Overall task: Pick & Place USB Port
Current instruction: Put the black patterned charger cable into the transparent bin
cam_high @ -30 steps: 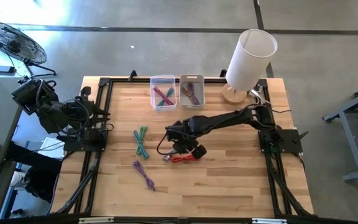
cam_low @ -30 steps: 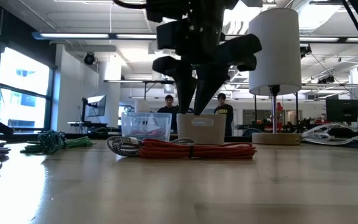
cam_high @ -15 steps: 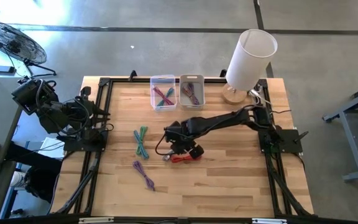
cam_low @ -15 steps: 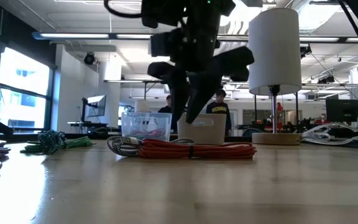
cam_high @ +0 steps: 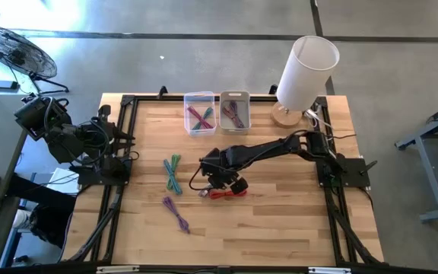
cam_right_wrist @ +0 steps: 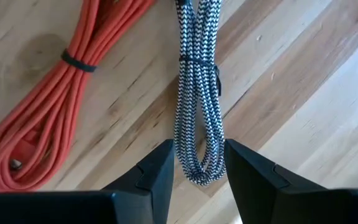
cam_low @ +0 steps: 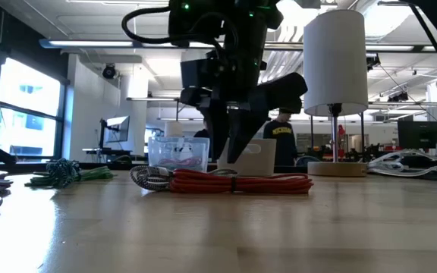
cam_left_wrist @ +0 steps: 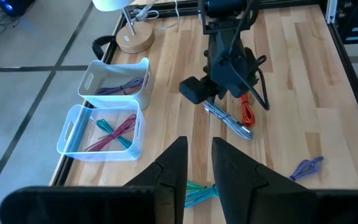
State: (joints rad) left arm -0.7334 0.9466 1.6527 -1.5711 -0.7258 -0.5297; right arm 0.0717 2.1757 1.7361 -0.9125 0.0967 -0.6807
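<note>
An orange coiled cable [cam_right_wrist: 48, 124] and a black-and-white braided cable [cam_right_wrist: 197, 106] lie side by side on the wood near the table's middle [cam_high: 223, 193]. My right gripper [cam_right_wrist: 197, 165] is open and points down over them. Its two fingers stand on either side of the braided cable's looped end, and I see no touch. In the low view the right gripper [cam_low: 234, 155] hangs just above the orange coil [cam_low: 241, 183]. My left gripper [cam_left_wrist: 197, 165] waits at the table's left edge, open by a narrow gap and holding nothing.
At the far edge stand a clear bin [cam_high: 198, 113] with pink and green cables and a white bin [cam_high: 234, 110] with purple ones. A white lamp [cam_high: 303, 76] stands at the far right corner. A green cable bundle [cam_high: 173, 173] and a purple one [cam_high: 176, 213] lie left of centre.
My right gripper has come down toward the cables, shifting a little toward the table's left edge and turning slightly about its wrist. The cables have stayed where they were.
</note>
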